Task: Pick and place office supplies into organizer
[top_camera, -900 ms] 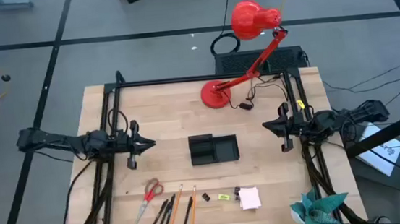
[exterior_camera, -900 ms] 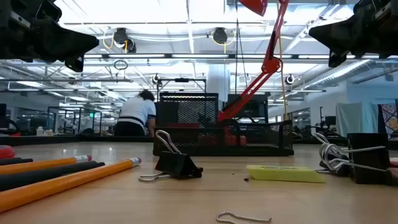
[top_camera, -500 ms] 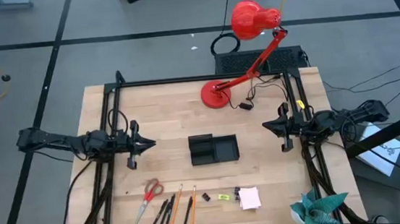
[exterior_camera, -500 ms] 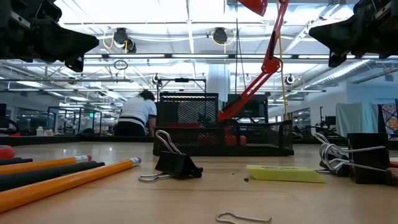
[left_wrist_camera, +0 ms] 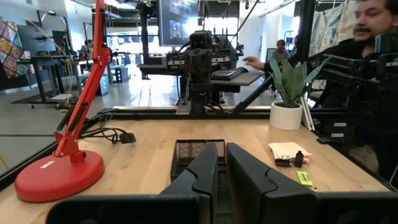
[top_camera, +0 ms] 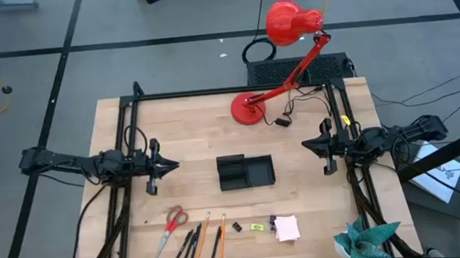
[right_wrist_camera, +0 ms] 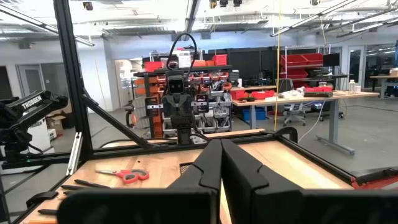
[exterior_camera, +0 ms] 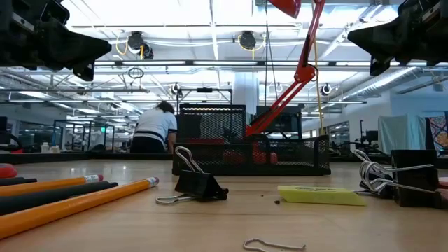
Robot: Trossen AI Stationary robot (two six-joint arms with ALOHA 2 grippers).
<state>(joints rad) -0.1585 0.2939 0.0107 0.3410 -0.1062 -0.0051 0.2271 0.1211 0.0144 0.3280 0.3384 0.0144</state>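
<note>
While both arms are waiting at the desk's (top_camera: 179, 121) sides, the left gripper (top_camera: 169, 164) is hanging with its fingers almost closed, holding nothing; the right gripper (top_camera: 308, 145) is hanging the same way, fingers nearly touching; the organizer (top_camera: 245, 171) is sitting mid-desk between them; the scissors (top_camera: 172, 222), pencils (top_camera: 202, 240), a black clip (top_camera: 236, 226), a yellow-green bit (top_camera: 258, 226) and the pink pad (top_camera: 286, 228) are lying in a row near the front edge; a red lamp (top_camera: 278, 58) is standing at the back.

We see the left gripper (left_wrist_camera: 221, 163), fingers nearly closed, facing the mesh organizer (left_wrist_camera: 189, 151). Red lamp base (left_wrist_camera: 59, 176) beside; sticky-note pad (left_wrist_camera: 286, 150) opposite.
</note>
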